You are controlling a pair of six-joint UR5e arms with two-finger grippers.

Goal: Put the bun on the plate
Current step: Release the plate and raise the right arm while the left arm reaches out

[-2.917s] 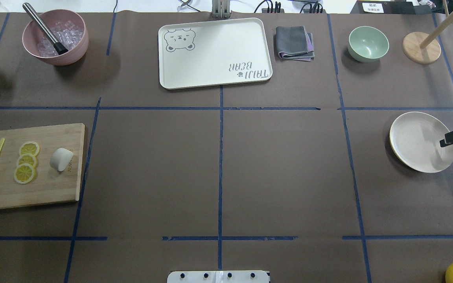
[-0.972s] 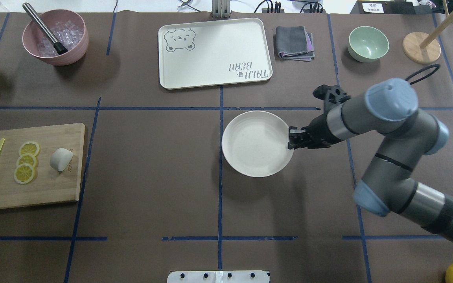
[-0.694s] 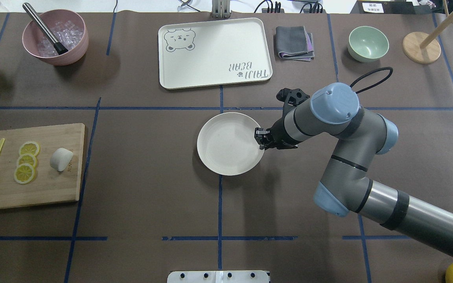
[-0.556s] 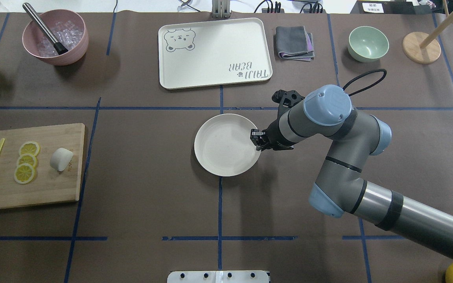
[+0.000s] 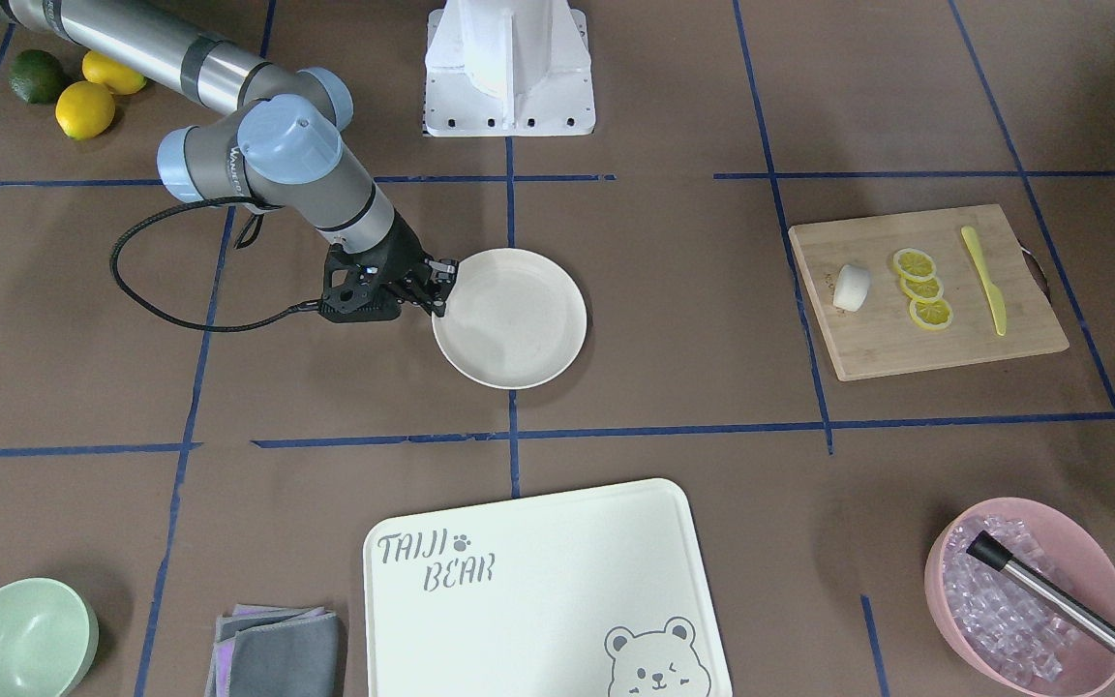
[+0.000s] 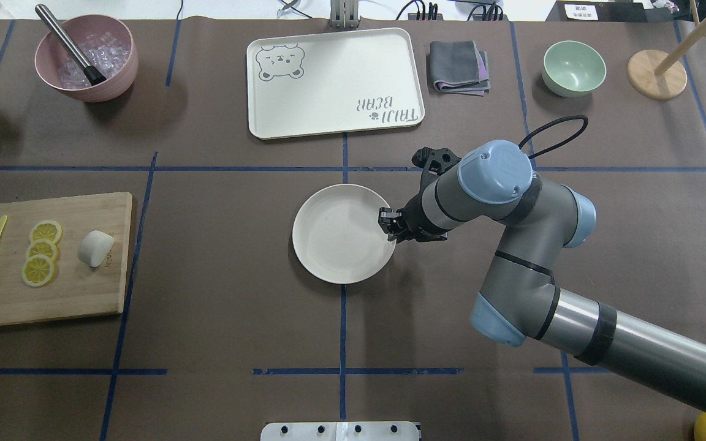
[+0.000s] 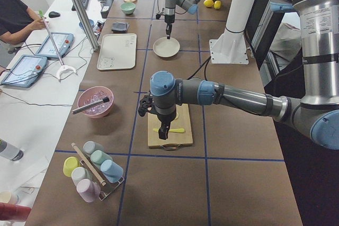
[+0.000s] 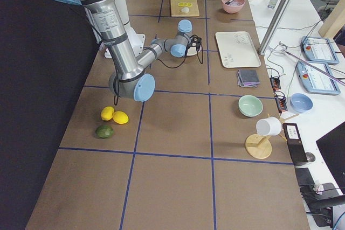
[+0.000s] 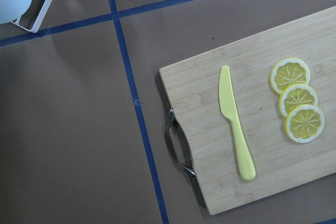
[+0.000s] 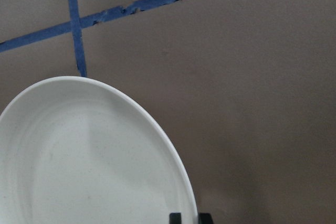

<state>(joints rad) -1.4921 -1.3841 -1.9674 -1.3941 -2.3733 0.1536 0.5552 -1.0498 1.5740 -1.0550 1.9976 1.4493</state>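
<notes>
right jaws pinch the rim of the round cream-white plate (image 6: 337,236) at mid-bench (image 6: 224,306) — probably so either arm reaches it. the small white steamed bun (image 6: 95,248) sits on the bamboo cutting board (image 6: 71,294), well apart from the plate; the left jaws' state — cannot tell.

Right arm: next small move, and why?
Probably open the right end effector and back off the plate. It pinches the rim, the plate sits mid-table, and the bun is on the board beside the left arm, so the plate looks placed for the bun.
</notes>
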